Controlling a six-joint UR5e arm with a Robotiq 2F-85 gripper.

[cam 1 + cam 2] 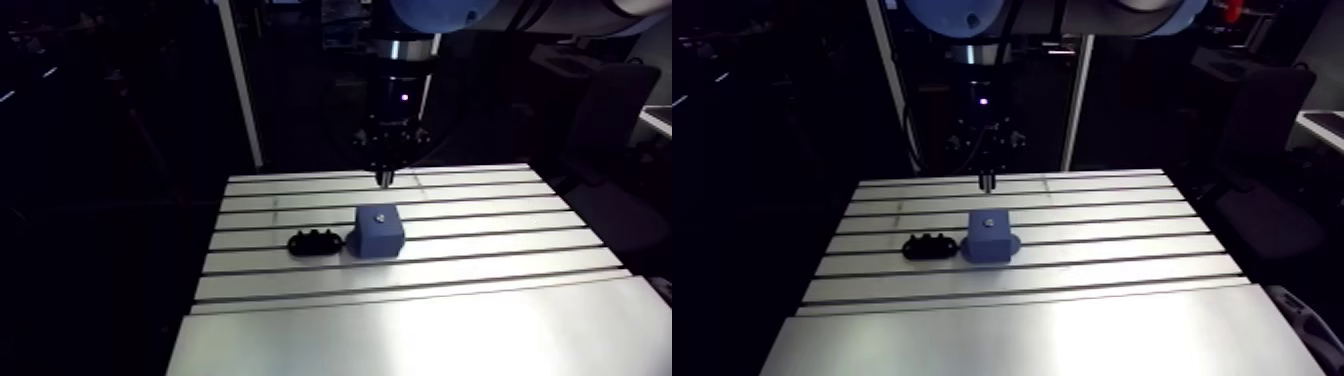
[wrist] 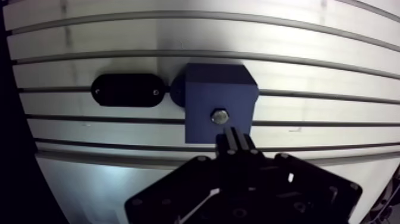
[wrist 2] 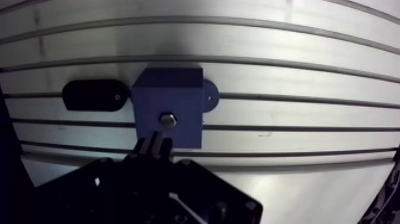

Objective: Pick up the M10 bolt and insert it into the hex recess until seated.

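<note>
A blue block point(image 2: 205, 98) stands on the slotted table point(image 1: 480, 250). A metal hex bolt head point(image 2: 219, 116) sits in the recess on the block's top face; it also shows as a small bright spot, the bolt point(image 1: 378, 214), in the arm view. My gripper point(image 2: 233, 142) hangs above the table just short of the bolt, with its two fingers pressed together and nothing between them. In the arm view the gripper point(image 1: 384, 181) is above the block and clear of it.
A black oval holder point(image 2: 127, 90) lies on the table right beside the block, seen also as the holder point(image 1: 315, 242) in the arm view. A round blue flange point(image 3: 210, 95) sticks out at the block's base. T-slots run across the table.
</note>
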